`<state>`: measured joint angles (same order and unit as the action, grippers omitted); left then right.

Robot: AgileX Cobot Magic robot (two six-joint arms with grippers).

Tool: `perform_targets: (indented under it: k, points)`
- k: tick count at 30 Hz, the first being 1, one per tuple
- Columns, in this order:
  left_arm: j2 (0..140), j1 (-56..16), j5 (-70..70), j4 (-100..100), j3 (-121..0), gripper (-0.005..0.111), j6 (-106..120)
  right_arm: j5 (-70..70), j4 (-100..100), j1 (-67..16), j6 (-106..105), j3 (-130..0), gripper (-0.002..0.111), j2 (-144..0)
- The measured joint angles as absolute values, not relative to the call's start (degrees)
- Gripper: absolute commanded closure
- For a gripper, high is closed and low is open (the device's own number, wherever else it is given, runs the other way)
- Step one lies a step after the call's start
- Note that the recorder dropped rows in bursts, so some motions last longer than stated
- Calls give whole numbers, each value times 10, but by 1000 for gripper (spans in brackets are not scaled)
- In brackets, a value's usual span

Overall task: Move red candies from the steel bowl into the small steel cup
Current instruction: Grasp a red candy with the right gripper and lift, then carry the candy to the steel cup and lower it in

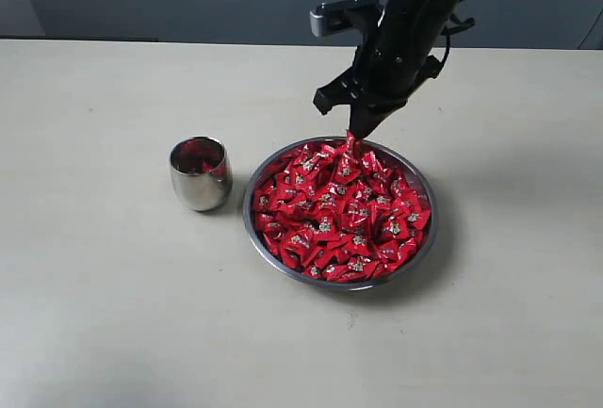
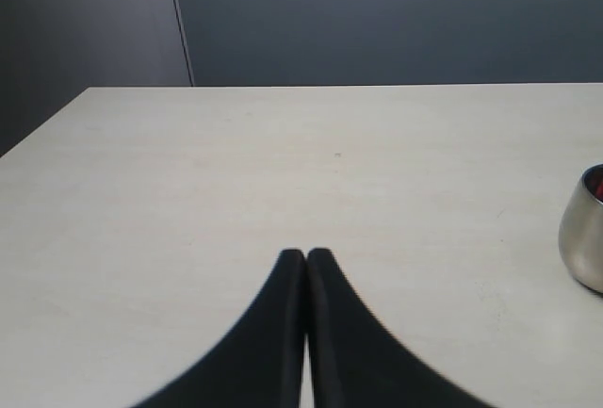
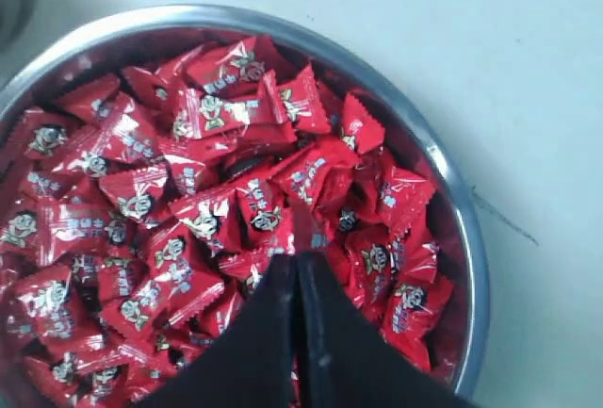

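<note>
We judge the step in hand to be the pick. The right gripper [image 1: 359,131] is already up in the air over the bowl [image 1: 247,218], rising. Its jaws are pressed tight together, and they seem to nip one candy [image 1: 351,140] by its pinched end. The wrist view shows a thin red strip between the tips, though we cannot be sure how firm that hold is. The bowl sits about mid-table, heaped with candies [image 1: 339,215] nearly to the rim, so most of the job looks to be ahead of us. The cup [image 1: 200,174] stands upright just beside the bowl on its left, near but not touching. Red shows inside it, and we cannot tell whether that is candy or only reflection. The left gripper [image 2: 306,257] hangs above bare table with its jaws clenched on nothing, the cup off to one side of it. Next, we think, comes the rest of the lift. After that we would carry the candy across to the cup and centre it over that narrow mouth before letting go. A grip by the wrapper alone may slip, and the cup is light enough to tip if nudged.
</note>
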<state>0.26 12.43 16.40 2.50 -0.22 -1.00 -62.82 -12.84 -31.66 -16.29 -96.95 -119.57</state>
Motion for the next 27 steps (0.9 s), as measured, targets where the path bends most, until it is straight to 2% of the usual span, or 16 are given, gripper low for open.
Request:
perform_targets:
  k: [8, 27]
  points:
    - [3, 124, 164, 25, -2, 106, -10, -636, -166, -328, -160, -999, 109, -1187]
    - [3, 124, 164, 25, -2, 106, -10, -642, -178, -421, -163, -1149, 109, -1236]
